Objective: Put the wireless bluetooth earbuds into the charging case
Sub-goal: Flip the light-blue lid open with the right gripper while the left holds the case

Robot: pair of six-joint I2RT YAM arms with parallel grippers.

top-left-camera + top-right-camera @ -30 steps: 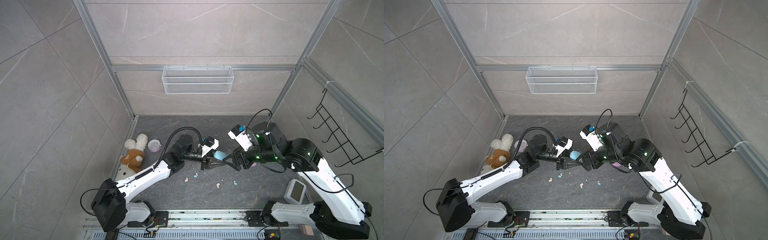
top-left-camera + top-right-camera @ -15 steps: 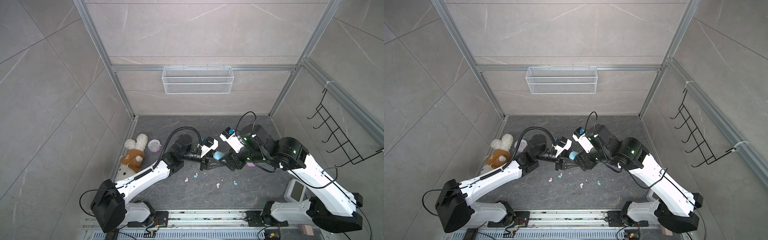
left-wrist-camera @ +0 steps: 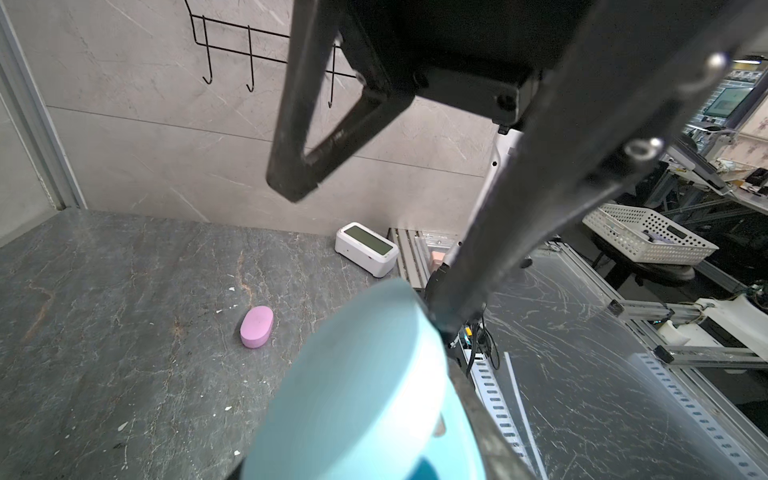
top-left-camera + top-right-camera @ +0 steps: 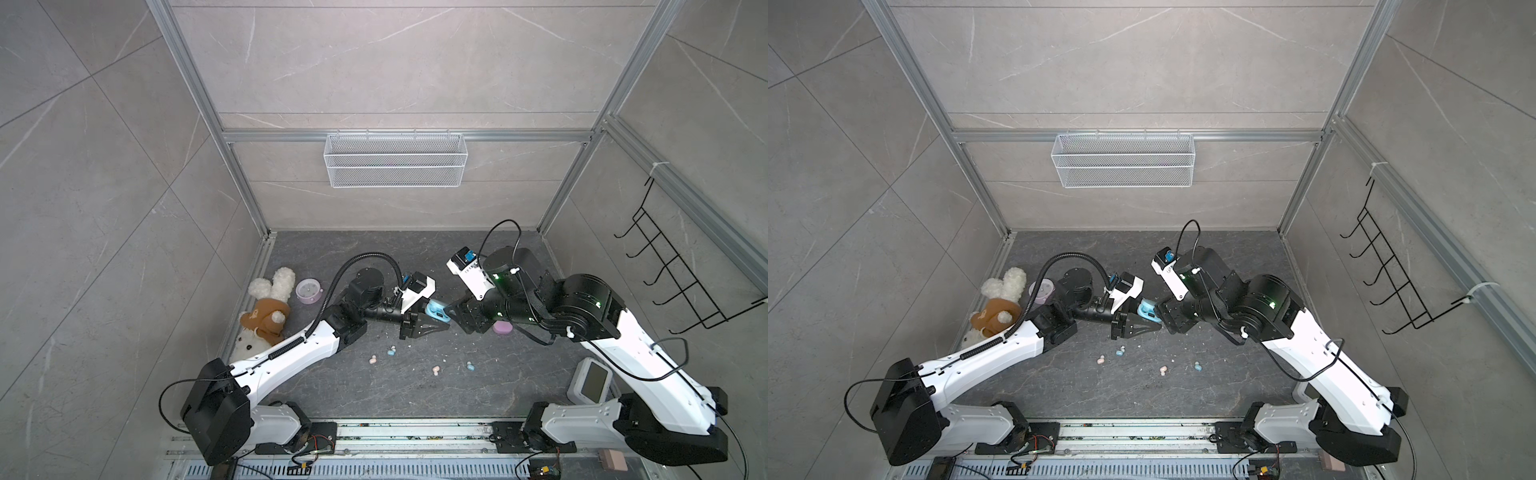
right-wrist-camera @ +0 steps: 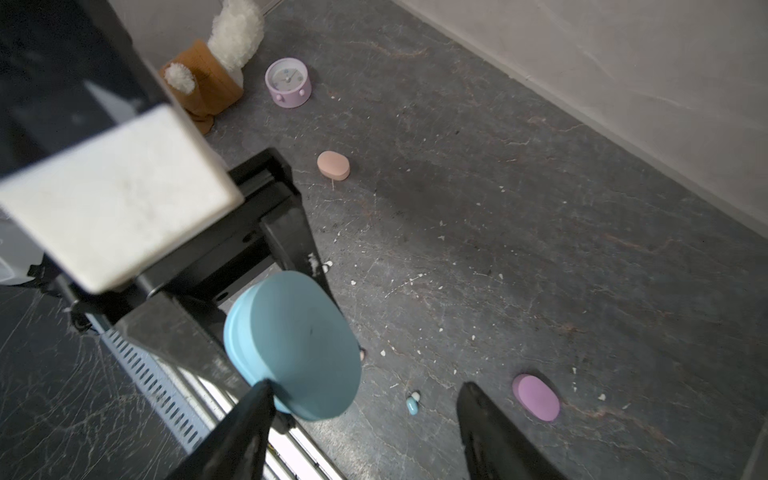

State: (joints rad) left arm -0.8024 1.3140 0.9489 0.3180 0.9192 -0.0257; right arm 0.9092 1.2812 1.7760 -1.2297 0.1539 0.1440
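Four earbuds [image 4: 436, 370] at least lie loose on grey floor [image 4: 415, 399], none visibly seated in any case. Left gripper [image 4: 436, 319] pinches light-blue charging case [image 5: 299, 345] aloft, fingers clamped on it. Right gripper [image 5: 365, 386] fingers spread, one tip at case edge, contact unclear. Lid state unclear. Lilac case [image 5: 536, 397] and peach case [image 5: 333, 165] closed on floor. Judgement: early stage, every insertion left.

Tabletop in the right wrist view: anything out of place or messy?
Yes. White specks are strewn across the dark tabletop; they look like chipped debris rather than parts of the job. A blue earbud lies loose among them. I see nothing spilled or visibly broken.
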